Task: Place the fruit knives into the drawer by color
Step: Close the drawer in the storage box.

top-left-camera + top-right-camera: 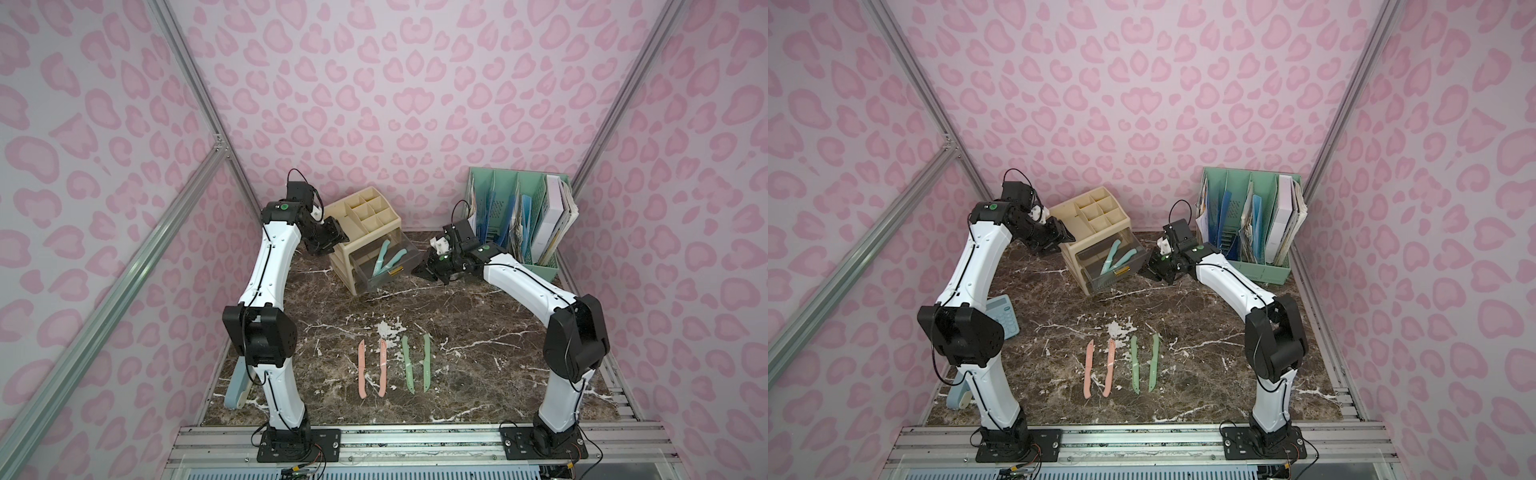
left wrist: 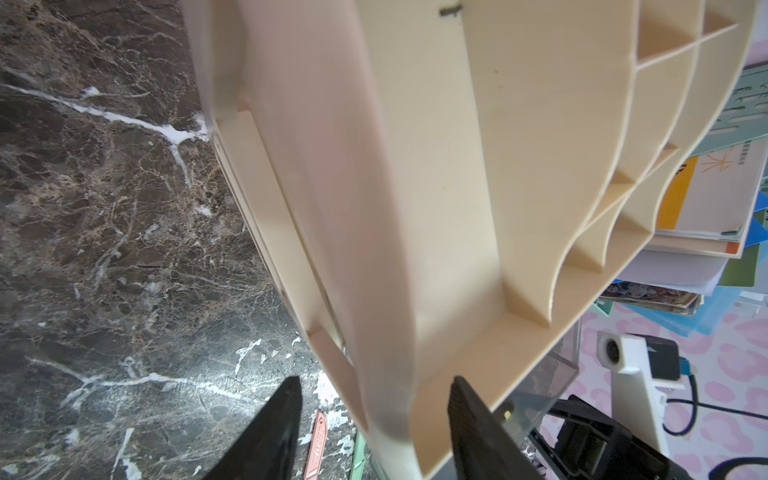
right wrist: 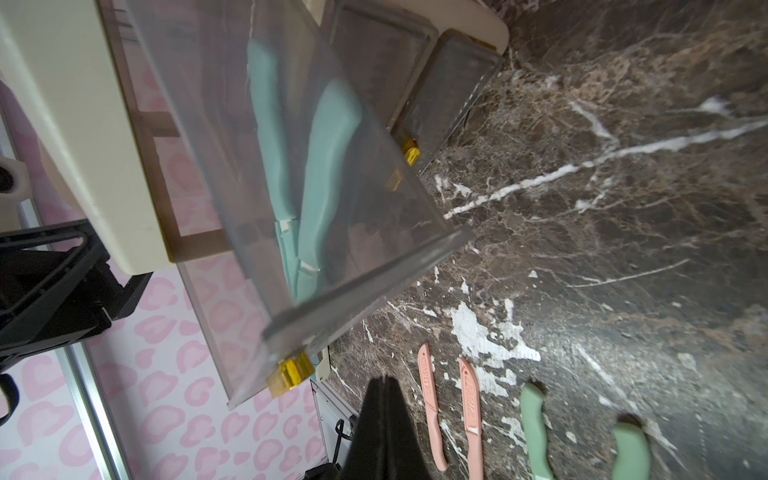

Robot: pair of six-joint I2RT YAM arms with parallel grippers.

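Two teal fruit knives lie in the clear top drawer, pulled out of the beige organizer. On the marble, two pink knives and two green knives lie in a row. My left gripper stands open astride the organizer's left edge. One finger is against the organizer. The other is clear of its wall. My right gripper is shut and empty, just off the drawer's front right corner.
A green file holder full of folders stands at the back right, close behind my right arm. A pale blue calculator lies at the left, partly behind my left arm. Two shut lower drawers sit below the open one.
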